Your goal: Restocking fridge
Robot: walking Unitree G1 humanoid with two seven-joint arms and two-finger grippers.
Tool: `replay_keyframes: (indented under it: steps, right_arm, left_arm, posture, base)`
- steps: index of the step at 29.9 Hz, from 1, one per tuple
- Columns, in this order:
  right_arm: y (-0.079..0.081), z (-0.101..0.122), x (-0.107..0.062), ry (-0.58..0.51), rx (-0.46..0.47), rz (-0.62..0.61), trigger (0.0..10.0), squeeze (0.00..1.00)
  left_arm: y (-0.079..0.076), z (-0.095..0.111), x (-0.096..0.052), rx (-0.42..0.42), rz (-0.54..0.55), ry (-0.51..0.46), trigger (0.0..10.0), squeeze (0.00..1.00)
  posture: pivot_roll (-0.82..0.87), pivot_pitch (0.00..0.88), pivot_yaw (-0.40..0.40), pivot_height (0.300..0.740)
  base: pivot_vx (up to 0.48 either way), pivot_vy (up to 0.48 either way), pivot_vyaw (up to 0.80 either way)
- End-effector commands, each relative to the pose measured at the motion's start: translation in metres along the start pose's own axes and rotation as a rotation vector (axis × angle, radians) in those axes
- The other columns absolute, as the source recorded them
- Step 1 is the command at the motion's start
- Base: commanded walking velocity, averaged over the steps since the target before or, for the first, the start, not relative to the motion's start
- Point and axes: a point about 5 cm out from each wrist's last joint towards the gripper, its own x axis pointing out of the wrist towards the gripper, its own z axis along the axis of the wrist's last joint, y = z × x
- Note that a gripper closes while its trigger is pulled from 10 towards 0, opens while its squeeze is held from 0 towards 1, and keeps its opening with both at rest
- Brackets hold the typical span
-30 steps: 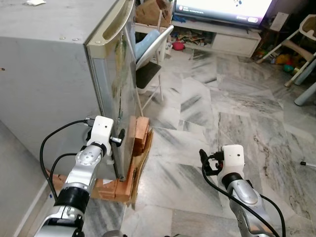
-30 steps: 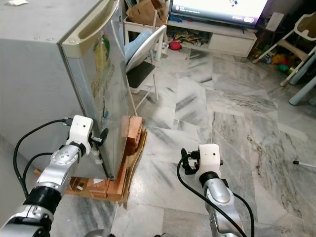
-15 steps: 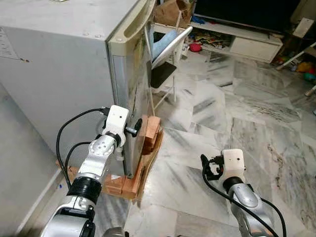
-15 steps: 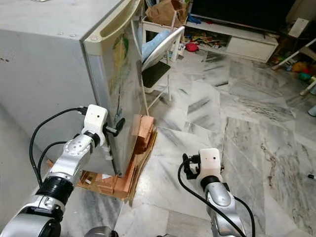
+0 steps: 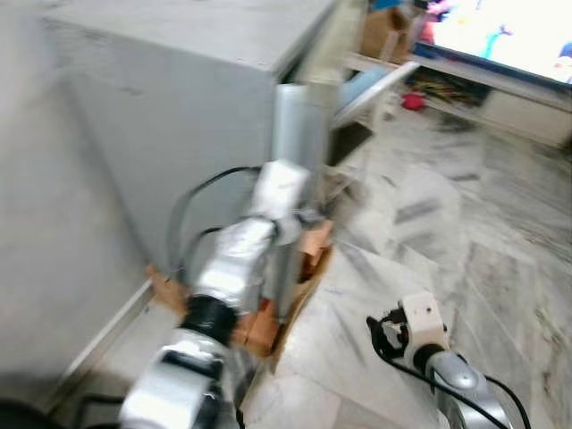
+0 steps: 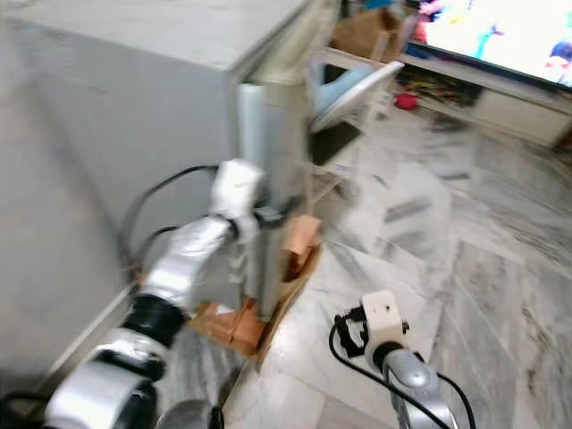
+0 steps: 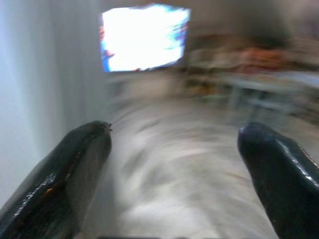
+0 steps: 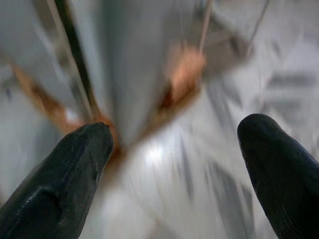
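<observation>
Both tools spread wide (empty), left tool (image 7: 174, 164) beside fridge (image 5: 179, 107).

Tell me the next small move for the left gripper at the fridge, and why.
Probably ease the left gripper in until its open fingers bracket the front edge of the fridge door. It sits raised right beside that edge, fingers apart with nothing between them, and the door looks closed. The views are blurred, so steady first. The right gripper hangs low over the marble floor, also open.
</observation>
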Motion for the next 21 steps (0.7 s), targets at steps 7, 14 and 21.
replay_keyframes:
  steps: [7, 14, 21]
  right_arm:
    - [-0.005, -0.012, -0.006, 0.033, 0.008, -0.026, 10.0, 0.0]
    - [-0.006, -0.011, -0.006, 0.014, 0.02, -0.043, 10.0, 0.0]
    - [-0.006, -0.004, -0.003, -0.018, 0.017, -0.038, 10.0, 0.0]
  left_arm:
    - [0.034, -0.024, -0.024, -0.044, 0.177, 0.073, 10.0, 0.0]
    - [0.064, -0.039, -0.079, -0.054, 0.365, 0.097, 10.0, 0.0]
    - [0.066, -0.045, -0.095, -0.075, 0.448, 0.099, 10.0, 0.0]
  posture:
    - [0.1, 0.002, -0.078, 0.74]
    - [0.11, 0.008, -0.082, 0.74]
    - [0.11, 0.003, -0.094, 0.74]
  base:
    - [0.0, 0.0, 0.0]
    - [0.0, 0.0, -0.23]
    - [0.0, -0.325, -0.3]
